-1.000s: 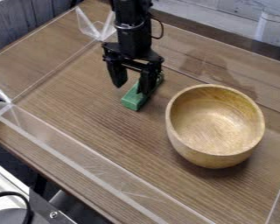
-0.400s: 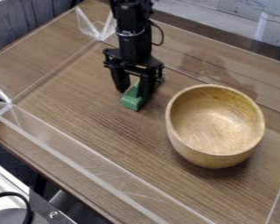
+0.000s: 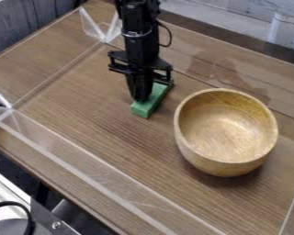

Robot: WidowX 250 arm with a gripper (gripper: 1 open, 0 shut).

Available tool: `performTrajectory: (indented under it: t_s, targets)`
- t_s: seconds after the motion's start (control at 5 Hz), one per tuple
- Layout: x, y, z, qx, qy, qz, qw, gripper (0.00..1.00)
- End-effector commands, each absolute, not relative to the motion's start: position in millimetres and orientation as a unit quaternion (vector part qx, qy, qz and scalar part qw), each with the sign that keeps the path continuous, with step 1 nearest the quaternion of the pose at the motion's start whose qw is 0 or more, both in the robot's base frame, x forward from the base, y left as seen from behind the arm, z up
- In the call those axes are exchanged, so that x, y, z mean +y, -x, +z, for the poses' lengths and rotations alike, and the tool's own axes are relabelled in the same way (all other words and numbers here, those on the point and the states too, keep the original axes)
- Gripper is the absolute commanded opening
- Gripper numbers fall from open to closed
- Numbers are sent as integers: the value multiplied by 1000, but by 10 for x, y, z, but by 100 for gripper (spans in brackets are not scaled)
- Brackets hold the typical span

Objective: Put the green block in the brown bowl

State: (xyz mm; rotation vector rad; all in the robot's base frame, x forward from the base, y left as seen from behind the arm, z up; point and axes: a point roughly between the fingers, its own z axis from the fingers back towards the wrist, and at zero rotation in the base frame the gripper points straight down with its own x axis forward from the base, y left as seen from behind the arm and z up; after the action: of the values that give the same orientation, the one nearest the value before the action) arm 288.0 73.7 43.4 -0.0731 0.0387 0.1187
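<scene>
The pincer (image 3: 141,90), open a second ago, is now closed by the green block (image 3: 147,104) beside the empty brown bowl (image 3: 226,130).

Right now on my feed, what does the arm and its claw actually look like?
The arm is a slim black column coming down from the top of the view. Its claw is also black: a short crossbar with two narrow, straight fingers hanging below. No markings or labels are legible at this size, but a thin black cable loops out from the arm's right side.

Soft, even daylight; faint shadows; slightly blurry, low-resolution picture.
</scene>
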Motion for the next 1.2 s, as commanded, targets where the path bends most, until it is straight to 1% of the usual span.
performTrajectory:
  t_s: [0.0, 0.2, 0.4, 0.6, 0.8, 1.0]
  targets:
    - [739, -2986, 876, -37, 35, 58, 997, 0]
    - [640, -2994, 1178, -57, 45, 51, 996, 0]
    - [476, -3002, 1449, -69, 62, 39, 995, 0]
    - [476, -2988, 1328, -67, 63, 35, 995, 0]
    - [541, -2999, 1183, -61, 54, 38, 996, 100]
    - [591, -3004, 1021, -55, 49, 39, 997, 100]
